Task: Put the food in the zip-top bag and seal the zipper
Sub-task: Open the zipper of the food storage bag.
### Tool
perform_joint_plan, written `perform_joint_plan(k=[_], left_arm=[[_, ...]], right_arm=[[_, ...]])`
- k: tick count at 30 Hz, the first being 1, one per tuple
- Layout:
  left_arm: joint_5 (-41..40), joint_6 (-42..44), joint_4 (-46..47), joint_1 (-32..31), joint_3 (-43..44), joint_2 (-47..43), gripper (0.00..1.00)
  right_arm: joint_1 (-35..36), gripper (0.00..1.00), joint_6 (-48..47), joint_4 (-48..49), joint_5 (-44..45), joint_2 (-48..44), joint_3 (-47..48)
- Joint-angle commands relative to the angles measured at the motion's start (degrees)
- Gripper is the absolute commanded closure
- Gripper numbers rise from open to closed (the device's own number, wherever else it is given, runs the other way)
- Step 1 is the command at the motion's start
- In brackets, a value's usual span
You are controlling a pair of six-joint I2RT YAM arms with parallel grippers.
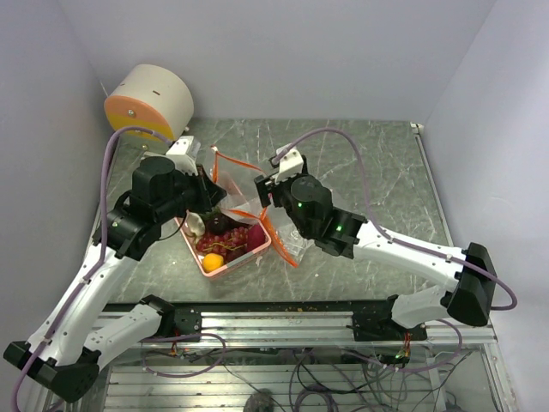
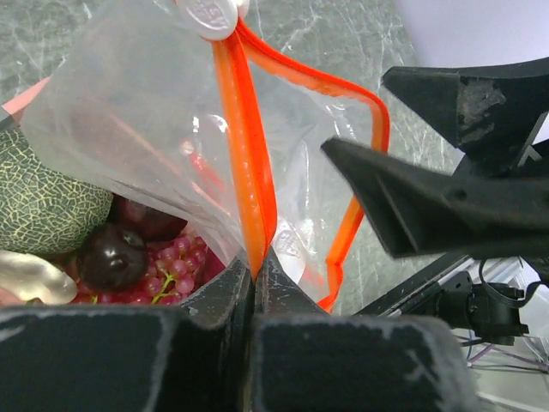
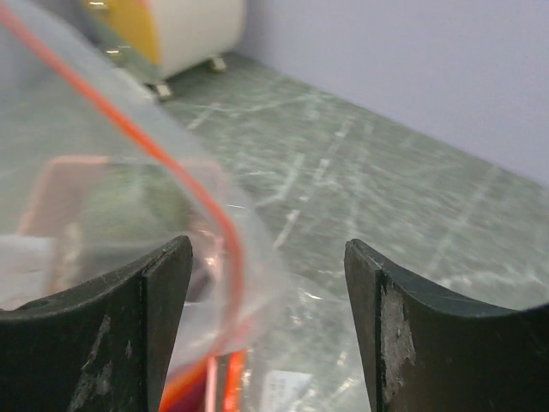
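Starting at the left, behind the pink basket and out past its left end, you have a round cream-and-orange drum standing on the grey marbled table. Your left gripper hangs over the basket's back-left corner. Its fingers are pressed fully together on the zipper, with the orange-red strip pinched right at the tips. The food lies in the basket below. In the left wrist view you can pick out a netted green piece, a dark round fruit, a cluster of small pink grapes and a whitish piece. The top view adds an orange-yellow fruit at the basket's near corner. The zip-top bag is held up above the basket's back edge and drapes down over its right end. Its mouth gapes, the strip forming a wide loop, and a white tab sits at the top of the strip. Further right, your right gripper hovers over the basket's back-right side with its fingers spread well apart and holding nothing. The bag's film and a curve of the strip run through that gap, close to one finger, and you cannot tell whether they touch it.
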Motion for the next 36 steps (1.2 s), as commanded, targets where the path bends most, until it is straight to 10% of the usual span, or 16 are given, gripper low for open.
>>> perform_joint_plan(k=[1, 20, 25, 36], left_arm=[[3.4, -0.6, 4.4, 0.1, -0.5, 0.9, 0.93], [7.5, 9.4, -8.7, 0.2, 15.2, 3.5, 0.93], [-1.7, 13.0, -18.8, 0.2, 20.2, 3.0, 0.93], [-2.8, 11.7, -14.2, 0.1, 14.2, 3.8, 0.93]], right_arm=[[0.1, 0.28, 1.9, -3.9, -15.6, 0.9, 3.5], [-2.9, 0.37, 3.1, -6.3, 19.8, 11.2, 12.3], [-11.7, 0.4, 17.9, -13.5, 9.3, 6.9, 8.8], [-10.5, 0.36, 13.0, -6.4, -43.4, 5.4, 2.8]])
